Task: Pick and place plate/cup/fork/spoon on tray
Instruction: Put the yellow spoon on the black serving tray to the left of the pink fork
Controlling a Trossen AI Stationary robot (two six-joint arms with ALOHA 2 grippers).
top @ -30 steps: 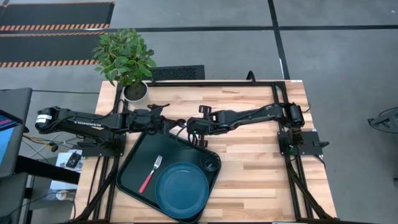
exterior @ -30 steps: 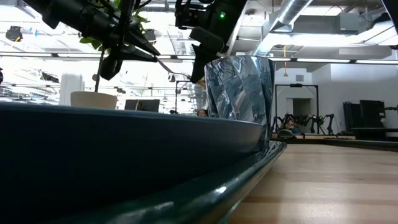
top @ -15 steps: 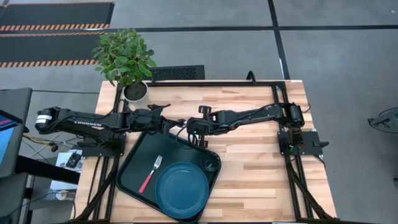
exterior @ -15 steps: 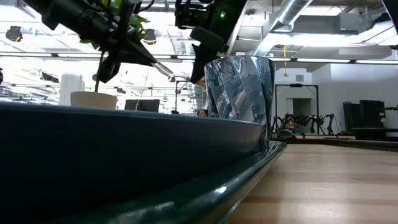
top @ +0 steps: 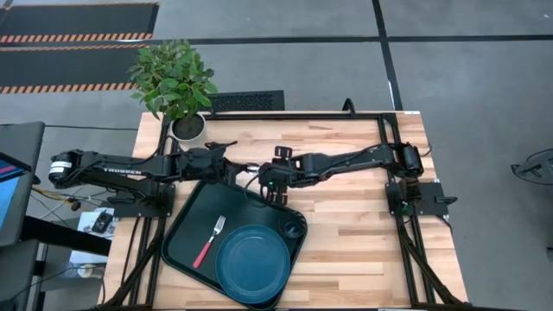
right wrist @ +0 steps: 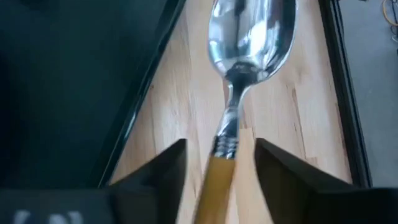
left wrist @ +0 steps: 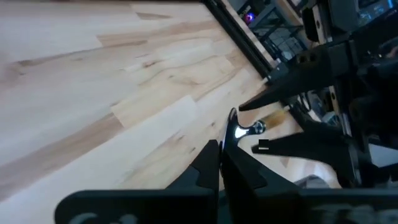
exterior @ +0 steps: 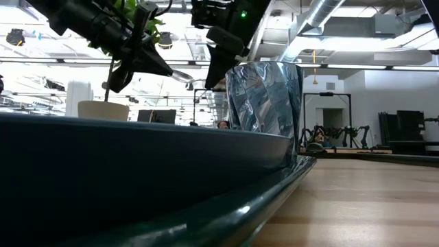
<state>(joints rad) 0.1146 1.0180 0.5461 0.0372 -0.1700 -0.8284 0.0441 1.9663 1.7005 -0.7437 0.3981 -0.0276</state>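
Note:
The spoon (right wrist: 252,31), silver bowl and orange handle, hangs in the air between my two grippers, above the tray's far edge. My left gripper (left wrist: 221,149) is shut on its bowl end. My right gripper (right wrist: 221,162) is open, its fingers standing either side of the orange handle (right wrist: 217,180) with a gap on both sides. The dark-green tray (top: 186,225) holds the blue plate (top: 253,263), the cup (top: 294,230) and the pink-handled fork (top: 210,240). My left gripper pinches the tip of the spoon's bowl (left wrist: 233,127) between its two shut fingers, coming level from the table's left and lying along the spoon. The spoon is lifted clear, about level, and its handle (left wrist: 273,117) points at my right gripper.
A potted plant (top: 177,82) in a white pot stands at the table's far left corner. Bare wood lies to the right of the tray (top: 371,233). In the low view the cup (exterior: 264,103) and the plate's rim (exterior: 137,137) stand close in front.
My left gripper has shifted and tipped slightly with the spoon, whose bowl now shows past its tip in the low view. My right gripper has edged a little toward the left gripper. The things on the tray have kept still.

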